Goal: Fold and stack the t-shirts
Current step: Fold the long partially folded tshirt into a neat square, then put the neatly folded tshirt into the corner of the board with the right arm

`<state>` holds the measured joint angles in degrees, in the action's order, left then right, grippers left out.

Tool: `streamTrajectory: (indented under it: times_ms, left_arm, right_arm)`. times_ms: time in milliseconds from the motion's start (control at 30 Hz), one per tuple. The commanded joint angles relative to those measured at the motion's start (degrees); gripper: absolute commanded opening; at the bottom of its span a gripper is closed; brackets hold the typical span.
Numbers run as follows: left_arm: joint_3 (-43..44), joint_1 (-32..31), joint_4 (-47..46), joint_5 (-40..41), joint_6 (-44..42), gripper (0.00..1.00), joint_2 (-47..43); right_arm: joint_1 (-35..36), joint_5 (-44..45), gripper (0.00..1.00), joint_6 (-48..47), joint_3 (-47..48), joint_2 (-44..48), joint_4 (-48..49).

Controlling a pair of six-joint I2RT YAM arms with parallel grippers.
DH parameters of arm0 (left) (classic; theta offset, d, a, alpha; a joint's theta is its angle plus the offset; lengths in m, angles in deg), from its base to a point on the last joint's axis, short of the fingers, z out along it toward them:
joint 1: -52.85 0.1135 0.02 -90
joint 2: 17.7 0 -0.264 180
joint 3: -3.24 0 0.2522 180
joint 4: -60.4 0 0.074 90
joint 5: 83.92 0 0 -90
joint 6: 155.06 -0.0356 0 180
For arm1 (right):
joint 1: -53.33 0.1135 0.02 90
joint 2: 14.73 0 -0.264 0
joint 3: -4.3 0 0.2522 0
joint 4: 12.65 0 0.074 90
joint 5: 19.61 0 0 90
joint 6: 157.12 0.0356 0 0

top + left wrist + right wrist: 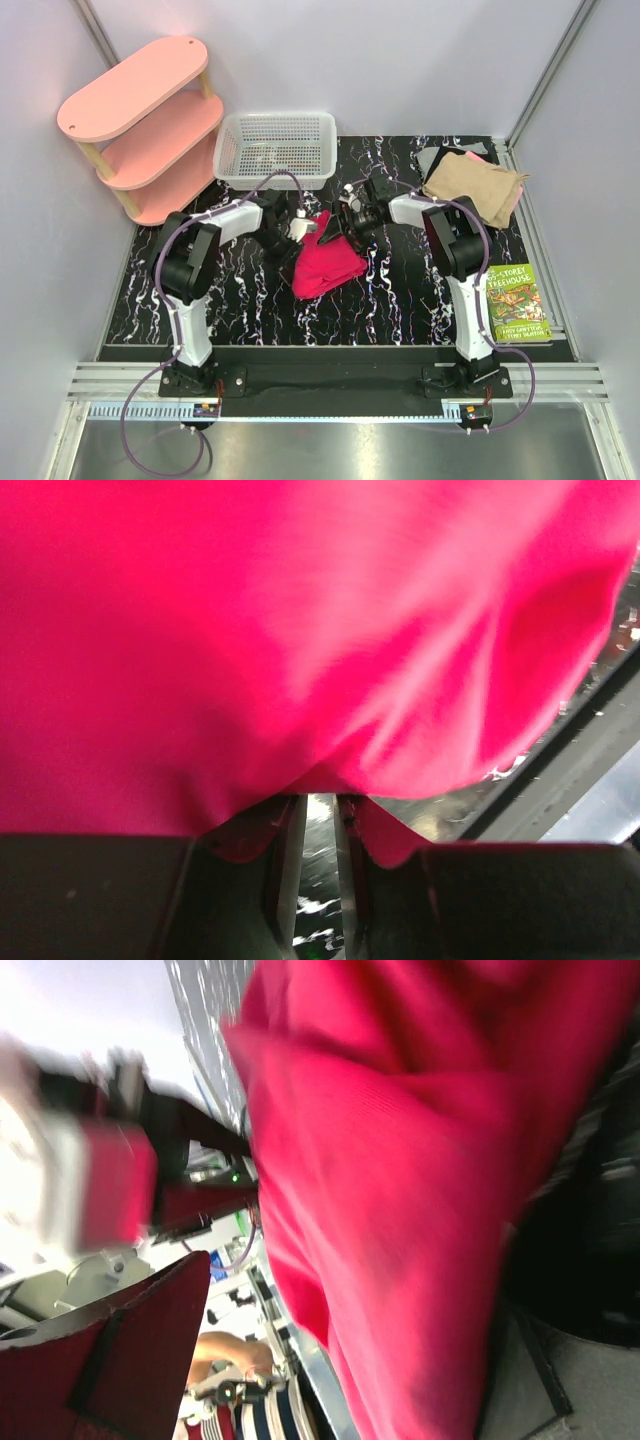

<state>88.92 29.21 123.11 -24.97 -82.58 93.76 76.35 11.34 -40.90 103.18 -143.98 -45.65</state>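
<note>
A fixed camera looks down over the whole tabletop (400, 300) from above its near edge, while both wrist cameras sit close against the centre-frame crimson tee (325, 265).

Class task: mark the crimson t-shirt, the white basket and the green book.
crimson t-shirt (325, 268): top external view, middle of the cloth
white basket (278, 117): top external view, far rim
green book (517, 303): top external view, cover centre

Count: four tees, two arms, three other things.
One crimson tee (325, 268) at centre; three folded at 2 o'clock: tan tee (475, 185), grey tee (437, 158), pink tee (515, 203). One basket (275, 118) at 12, one three-tier shelf (140, 130) at 10, one book (517, 303) at 4. One left arm (200, 255), one right arm (455, 250).
</note>
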Motion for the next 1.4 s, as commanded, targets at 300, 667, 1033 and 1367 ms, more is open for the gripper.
streamTrajectory:
  times_ms: [300, 667, 1033, 1367]
  left_arm:
    - [1.9, 4.6, -2.0, 4.7, -3.8, 0.23, -3.3]
    - [0.1, 3.9, -1.3, 3.8, -4.3, 0.23, -5.5]
    - [-3.7, 3.9, -1.0, 4.1, -5.4, 0.23, -9.4]
    - [-1.2, 9.7, 4.6, 4.1, -7.1, 0.23, -19.1]
  right_arm:
    - [4.0, 12.4, 1.00, 2.6, -16.1, 0.1, 9.0]
    - [5.7, 15.0, 0.62, 5.2, -14.1, -2.6, 11.9]
    - [5.7, 16.6, 0.00, 6.0, -15.3, -2.5, 13.8]
    - [-3.2, 10.8, 0.00, 7.5, -10.9, 13.4, 10.8]
